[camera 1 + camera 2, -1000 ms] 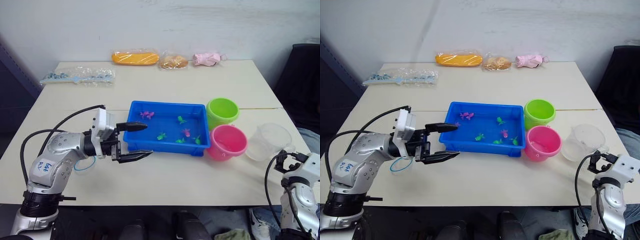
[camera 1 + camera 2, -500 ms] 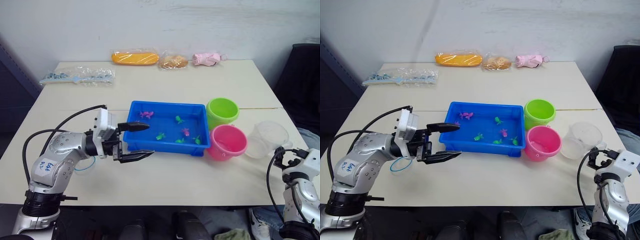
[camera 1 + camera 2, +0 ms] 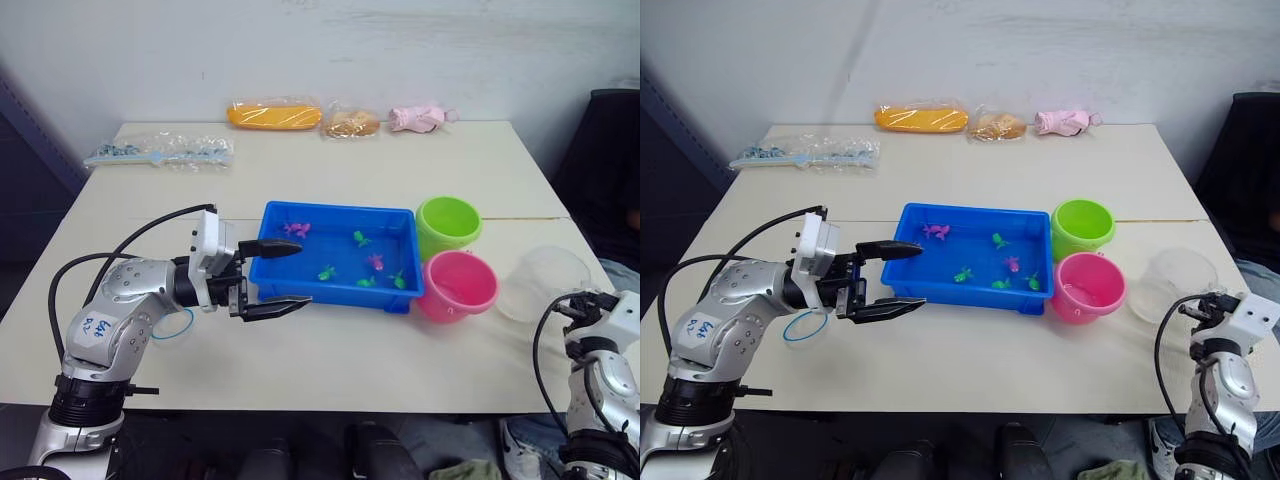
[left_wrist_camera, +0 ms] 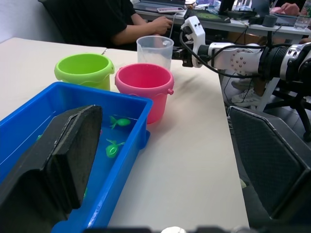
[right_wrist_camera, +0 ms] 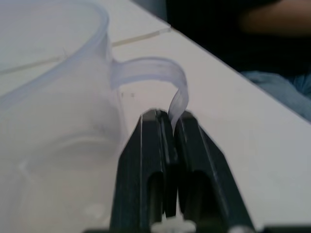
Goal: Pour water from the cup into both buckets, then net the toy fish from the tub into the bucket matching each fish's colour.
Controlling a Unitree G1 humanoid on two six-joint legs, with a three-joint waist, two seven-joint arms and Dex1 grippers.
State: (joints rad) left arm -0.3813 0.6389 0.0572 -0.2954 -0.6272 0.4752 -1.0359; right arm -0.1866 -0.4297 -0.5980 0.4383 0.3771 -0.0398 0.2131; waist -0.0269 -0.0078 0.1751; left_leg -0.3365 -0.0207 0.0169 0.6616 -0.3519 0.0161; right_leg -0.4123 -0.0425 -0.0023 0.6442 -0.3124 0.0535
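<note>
Right pincer point(image 5: 165, 119): clenched on the thin handle strap of the cup point(image 3: 1180, 279), my two fingers pinching it just where the loop meets them.
Cup: directly ahead of that pincer, at the table's right edge, standing upright.
Left pincer point(image 3: 276, 278): released, jaws spread, one finger over the tub's point(image 3: 335, 291) near-left corner, the other outside its wall.
Buckets: pink bucket point(image 3: 456, 285) just beyond the cup from my right pincer, touching the tub; green bucket point(image 3: 447, 224) behind the pink.
Fish: pink and green toy fish point(image 3: 375, 263) lying in the tub.
Net: blue hoop point(image 3: 805, 326) on the table beneath my left forearm.
Step in hand, my judgement: gripping the cup to pour. The strap looks flimsy, so I should lift slowly, keep the cup level, and tip gently over each bucket's centre.
</note>
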